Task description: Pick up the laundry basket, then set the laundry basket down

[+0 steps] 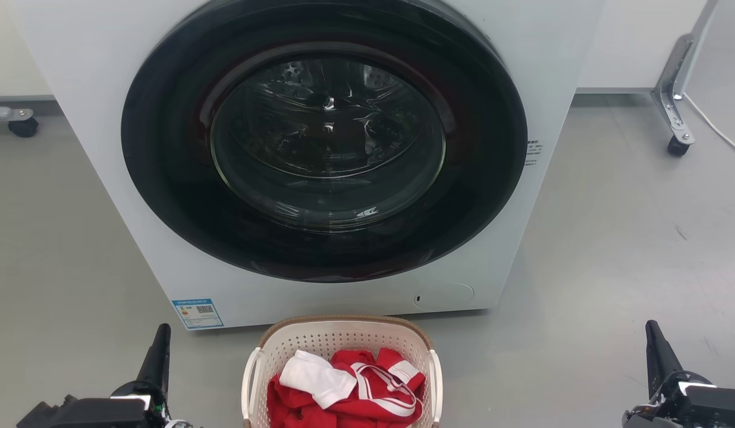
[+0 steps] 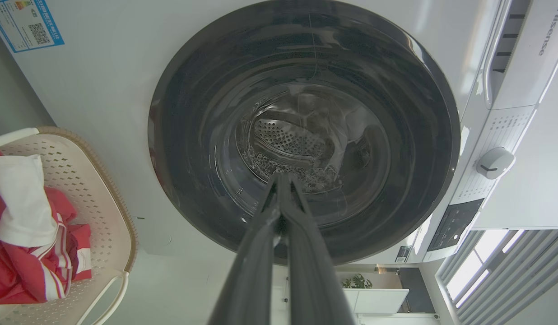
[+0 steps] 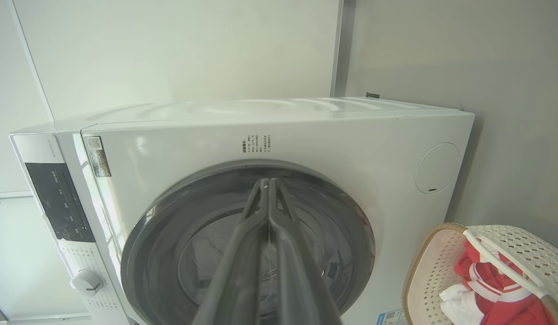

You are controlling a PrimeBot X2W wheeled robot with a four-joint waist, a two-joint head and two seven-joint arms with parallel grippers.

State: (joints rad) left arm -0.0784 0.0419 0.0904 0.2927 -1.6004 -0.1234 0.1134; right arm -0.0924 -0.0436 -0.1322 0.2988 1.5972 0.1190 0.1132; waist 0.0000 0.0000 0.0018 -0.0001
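The laundry basket (image 1: 338, 340) stands on the grey floor (image 1: 611, 238) just in front of the white washing machine (image 1: 94, 89), centred below its round dark door (image 1: 165, 148) and between the 2 grippers, at the bottom edge of the head view. Its brown woven-look rim runs along the far side, near the machine's base, and a white loop handle (image 1: 247, 380) shows on each of its 2 sides. Inside lie red clothes with white stripes (image 1: 349, 404) and a folded white cloth (image 1: 314, 374) on top of them. The left gripper (image 1: 163, 330) sits low at the robot's left, well apart from the basket, and its 2 long dark fingers point toward the machine. In the left wrist view this gripper (image 2: 281, 178) has its fingers pressed together at the tips with nothing between them, aimed at the glass door, and the basket (image 2: 96, 198) lies off to that view's left edge. The right gripper (image 1: 652, 327) sits low at the robot's right, also well apart from the basket. In the right wrist view its fingers (image 3: 266, 183) meet at the tips and hold nothing, while the basket (image 3: 430, 271) shows at that view's lower right corner. A blue label (image 1: 198, 313) is stuck on the machine's lower front, near the left gripper.
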